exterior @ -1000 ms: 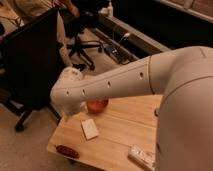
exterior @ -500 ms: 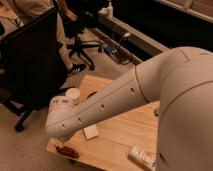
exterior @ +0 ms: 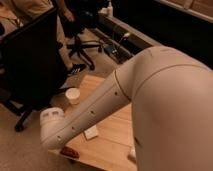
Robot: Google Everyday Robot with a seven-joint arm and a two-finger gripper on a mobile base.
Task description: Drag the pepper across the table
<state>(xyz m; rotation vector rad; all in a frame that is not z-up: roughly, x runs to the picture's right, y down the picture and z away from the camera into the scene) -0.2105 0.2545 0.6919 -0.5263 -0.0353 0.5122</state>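
Your pepper (exterior: 69, 151) lies on the tabletop (exterior: 107, 152) just down-left of the white pad (exterior: 91, 132), close to the tabletop's edge. The arm (exterior: 95, 112) crosses above the pad. Its hand sits hidden under the arm's end, left of the pad, so you cannot tell whether it is open or closed. Drag away from the pad and the pepper likely drops off, and a glancing touch could roll it.
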